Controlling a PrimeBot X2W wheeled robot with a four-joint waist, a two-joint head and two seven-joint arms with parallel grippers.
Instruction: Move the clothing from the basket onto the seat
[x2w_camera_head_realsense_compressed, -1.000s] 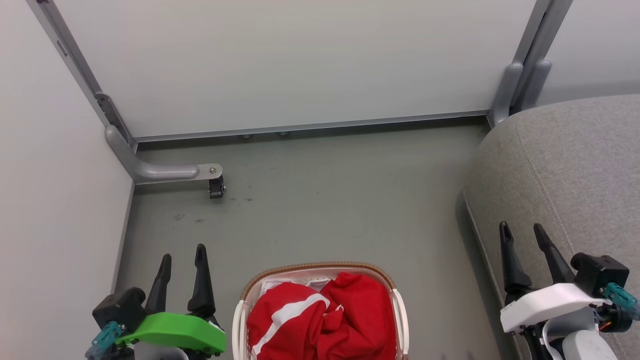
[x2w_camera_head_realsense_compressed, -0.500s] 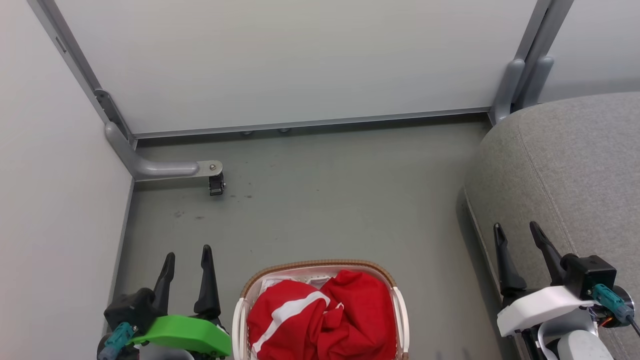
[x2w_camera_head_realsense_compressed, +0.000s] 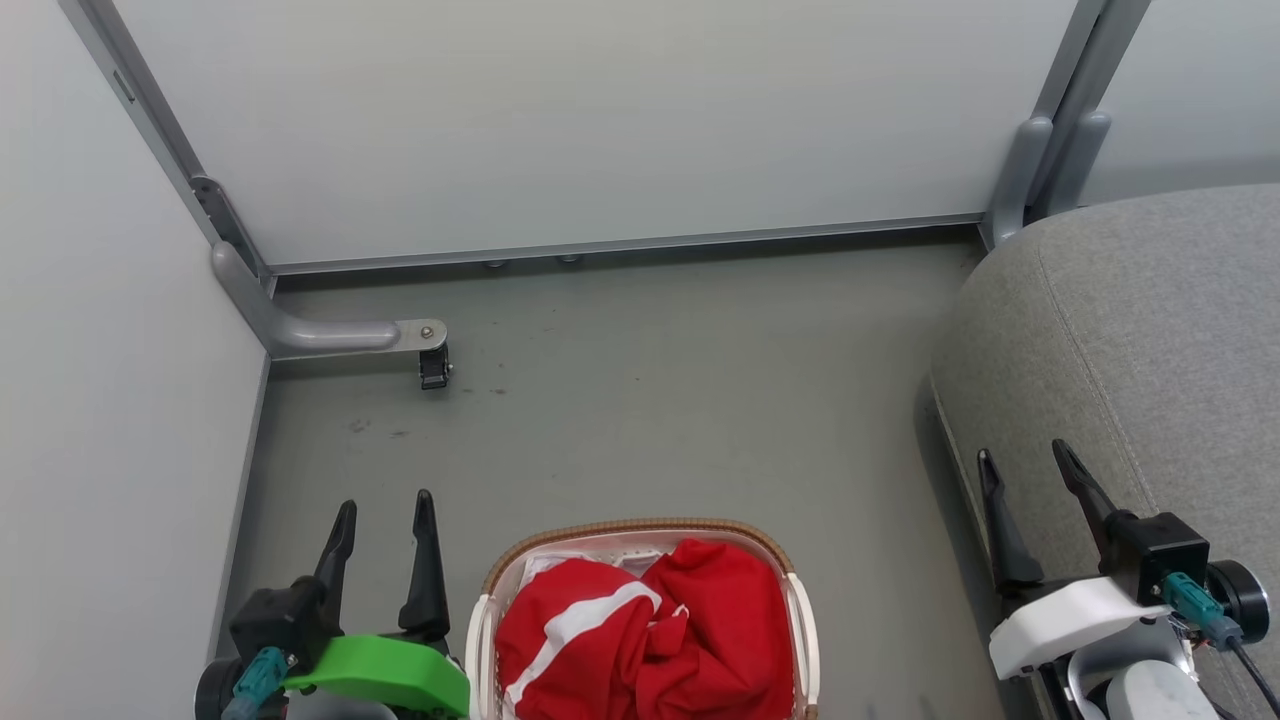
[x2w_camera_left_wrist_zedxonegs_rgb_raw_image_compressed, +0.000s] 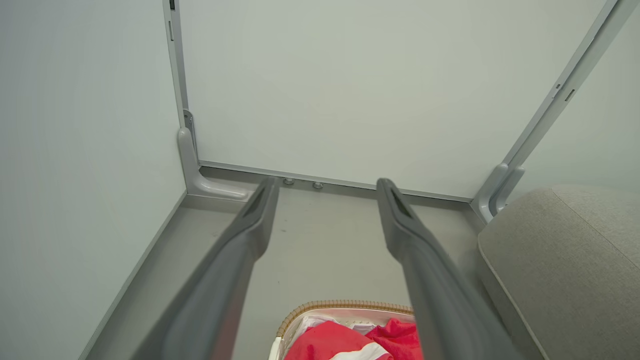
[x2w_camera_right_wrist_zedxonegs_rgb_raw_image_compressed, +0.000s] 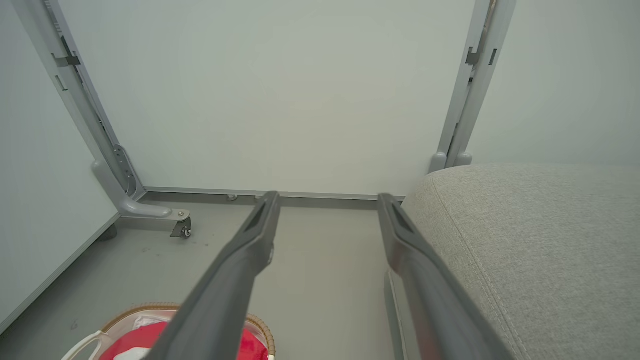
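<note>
Slightly shifted since before, the wide-spread, empty left gripper (x2w_camera_head_realsense_compressed: 385, 500) and right gripper (x2w_camera_head_realsense_compressed: 1022, 452) flank the clothing (x2w_camera_head_realsense_compressed: 650, 630) in the basket (x2w_camera_head_realsense_compressed: 640, 527).

Lighting: bright, even and diffuse, from overhead; the pale wall panels (x2w_camera_head_realsense_compressed: 600, 130) read matt and uniform. Shadows: faint; a soft dark band on the floor (x2w_camera_head_realsense_compressed: 650, 400) along the seat (x2w_camera_head_realsense_compressed: 1150, 330), a small one under the caster (x2w_camera_head_realsense_compressed: 433, 368). Focus: head view sharp throughout. In the wrist views the fingers (x2w_camera_left_wrist_zedxonegs_rgb_raw_image_compressed: 230, 280) of the left gripper (x2w_camera_left_wrist_zedxonegs_rgb_raw_image_compressed: 327, 181) and right gripper (x2w_camera_right_wrist_zedxonegs_rgb_raw_image_compressed: 327, 195) are blurred near the lens. Distortion: the frame posts (x2w_camera_right_wrist_zedxonegs_rgb_raw_image_compressed: 75, 85) lean and bow at the edges.
</note>
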